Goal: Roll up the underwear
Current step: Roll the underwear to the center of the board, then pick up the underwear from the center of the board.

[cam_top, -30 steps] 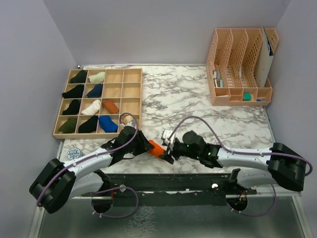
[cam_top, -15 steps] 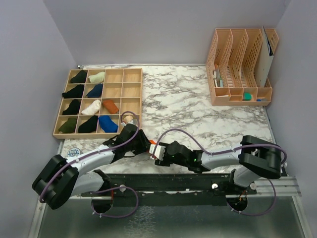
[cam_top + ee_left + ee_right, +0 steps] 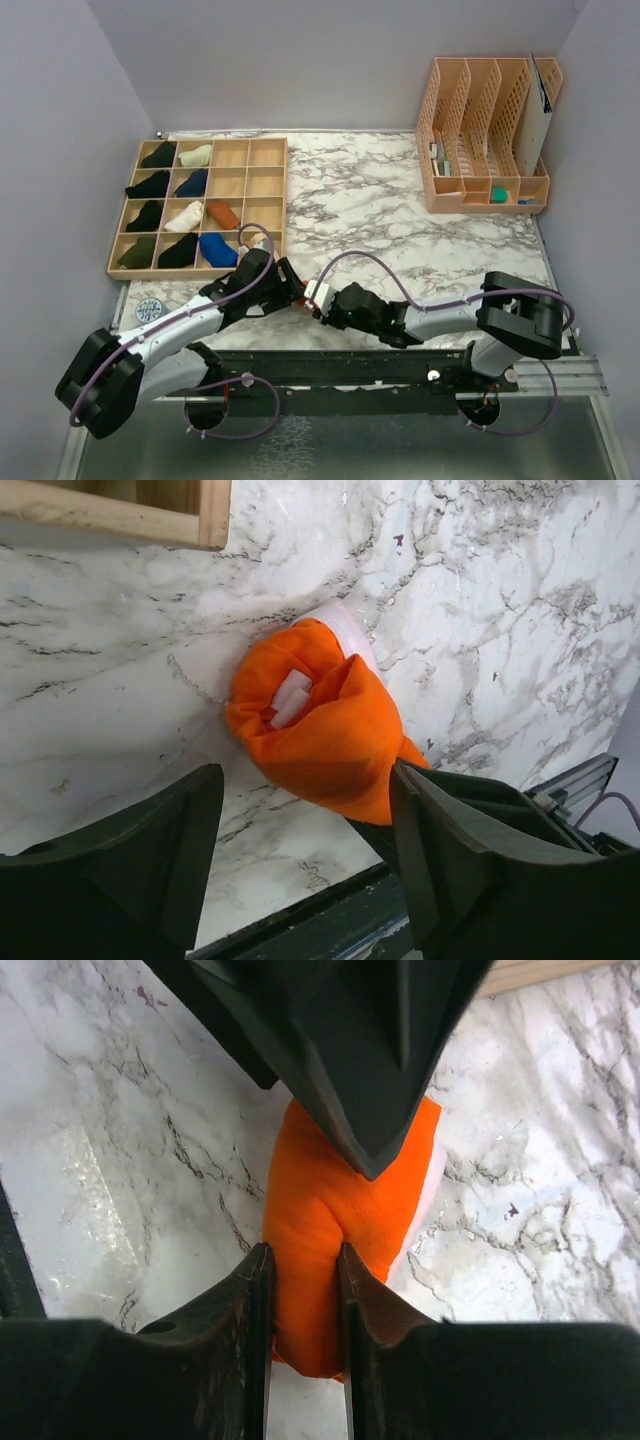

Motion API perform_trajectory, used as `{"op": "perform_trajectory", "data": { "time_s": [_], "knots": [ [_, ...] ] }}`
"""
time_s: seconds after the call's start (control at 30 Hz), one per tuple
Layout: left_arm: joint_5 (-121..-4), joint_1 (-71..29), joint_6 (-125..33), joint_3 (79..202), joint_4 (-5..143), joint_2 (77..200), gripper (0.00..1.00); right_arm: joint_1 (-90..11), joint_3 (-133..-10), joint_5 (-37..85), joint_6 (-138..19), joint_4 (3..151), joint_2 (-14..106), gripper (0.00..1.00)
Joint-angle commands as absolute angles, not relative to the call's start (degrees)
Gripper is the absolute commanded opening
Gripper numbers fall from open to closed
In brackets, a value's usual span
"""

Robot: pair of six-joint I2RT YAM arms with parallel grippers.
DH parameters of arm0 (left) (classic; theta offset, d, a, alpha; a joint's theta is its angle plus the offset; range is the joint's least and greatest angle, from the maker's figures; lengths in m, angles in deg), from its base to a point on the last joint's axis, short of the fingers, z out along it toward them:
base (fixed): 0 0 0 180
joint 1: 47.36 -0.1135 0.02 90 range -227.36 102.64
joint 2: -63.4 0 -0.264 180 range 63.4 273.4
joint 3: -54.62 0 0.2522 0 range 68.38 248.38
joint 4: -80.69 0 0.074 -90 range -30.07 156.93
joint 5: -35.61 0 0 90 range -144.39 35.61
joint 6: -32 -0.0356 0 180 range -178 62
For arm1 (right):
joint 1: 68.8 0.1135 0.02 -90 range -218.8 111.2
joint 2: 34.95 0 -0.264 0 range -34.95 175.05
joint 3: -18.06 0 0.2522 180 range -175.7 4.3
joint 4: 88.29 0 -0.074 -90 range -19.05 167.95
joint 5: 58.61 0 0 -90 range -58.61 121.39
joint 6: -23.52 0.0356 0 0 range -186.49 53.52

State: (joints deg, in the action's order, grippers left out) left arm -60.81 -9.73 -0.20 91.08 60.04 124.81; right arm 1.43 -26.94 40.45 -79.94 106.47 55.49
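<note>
The bright orange underwear lies bunched on the marble near the front edge, with its white waistband showing at the back. My right gripper is shut on its near end. My left gripper is open, its jaws wide apart on either side of the bundle's lower end. In the top view the left gripper and the right gripper meet tip to tip, and only a sliver of the orange underwear shows between them. The rust-brown underwear lies rolled in a cell of the wooden organizer.
The wooden organizer holds several black, navy, blue, green and cream bundles, and its corner shows just behind the orange bundle. A peach file rack stands at the back right. The table's front edge is right under the grippers.
My right arm has folded in and its gripper has moved left, to the left gripper, covering most of the orange underwear. My left gripper has hardly moved.
</note>
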Motion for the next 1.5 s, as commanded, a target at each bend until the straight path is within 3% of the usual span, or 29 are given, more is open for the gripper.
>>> {"op": "perform_trajectory", "data": {
  "time_s": [0.0, 0.1, 0.33, 0.67, 0.97, 1.2, 1.47],
  "knots": [
    [-61.59, -10.66, -0.86, 92.42, 55.25, 119.67, 0.75, -0.80, -23.39, 29.99, -69.67, 102.87, 57.09, 0.27],
    [-61.76, -10.85, -0.67, 91.28, 55.65, 117.03, 0.81, -2.82, -22.63, 23.36, -65.14, 105.54, 58.05, 0.27],
    [-65.54, -10.72, 6.73, 82.05, 69.94, 112.58, 0.79, -10.85, -19.34, 9.77, -56.50, 114.10, 59.26, 0.28],
    [-64.16, -8.43, 6.86, 82.92, 77.64, 122.27, 0.79, -17.99, -15.28, -0.01, -45.00, 129.11, 64.59, 0.28],
    [-59.91, -5.60, 7.53, 84.19, 82.65, 130.44, 0.75, -22.33, -13.71, -4.91, -36.92, 140.35, 70.39, 0.28],
    [-56.91, -2.77, 9.09, 84.29, 86.65, 135.98, 0.74, -26.36, -11.15, -9.05, -25.78, 160.12, 79.84, 0.27],
    [-55.75, -1.11, 9.92, 84.93, 88.78, 139.76, 0.74, -27.47, -10.11, -7.72, -17.39, 170.75, 86.98, 0.27]
  ]
}}
